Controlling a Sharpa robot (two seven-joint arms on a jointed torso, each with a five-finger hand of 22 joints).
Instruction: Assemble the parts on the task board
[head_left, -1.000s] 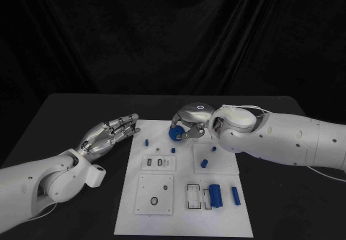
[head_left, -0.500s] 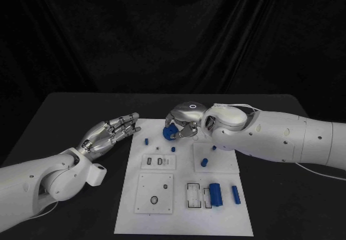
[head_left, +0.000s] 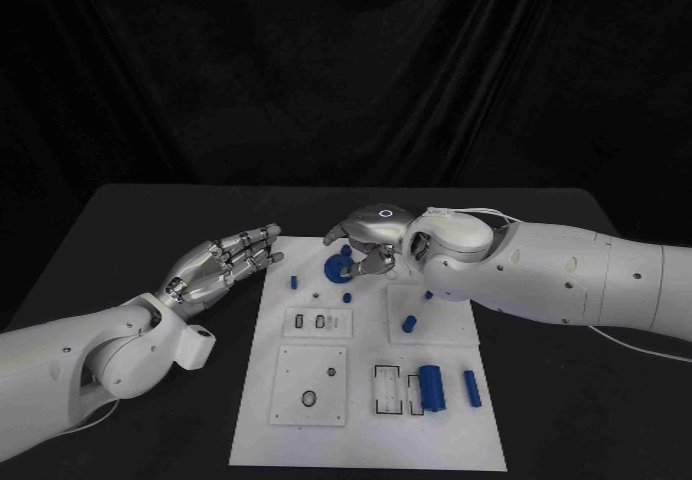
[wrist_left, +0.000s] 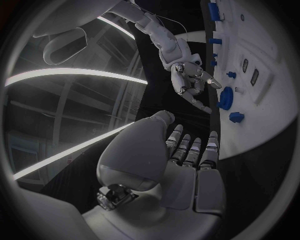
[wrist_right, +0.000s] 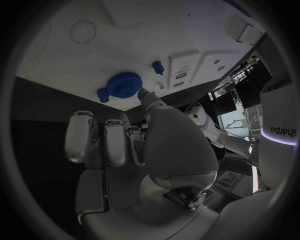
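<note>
Parts are what this job is about, and the biggest one near the fingers is a round blue gear (head_left: 339, 270) with little teeth. It lies flat on the far end of the white task board (head_left: 368, 440), just under the right hand (head_left: 372, 240). That hand's fingers (head_left: 335, 236) are spread apart above the gear and hold nothing; in the right wrist view the gear (wrist_right: 125, 85) sits free on the board, with a small blue part (wrist_right: 102, 94) right beside it and a blue peg (wrist_right: 158, 66) a bit farther off. The right arm (head_left: 548, 275) reaches in over the far right corner of the board and hides some of it. The left hand (head_left: 224, 265) hangs over the black table (head_left: 130, 240) just beside the board's left edge, fingers straight and apart, holding nothing. Near the front of the board, two long blue parts (head_left: 430, 388) lie side by side next to a slotted plate (head_left: 389, 392).
</note>
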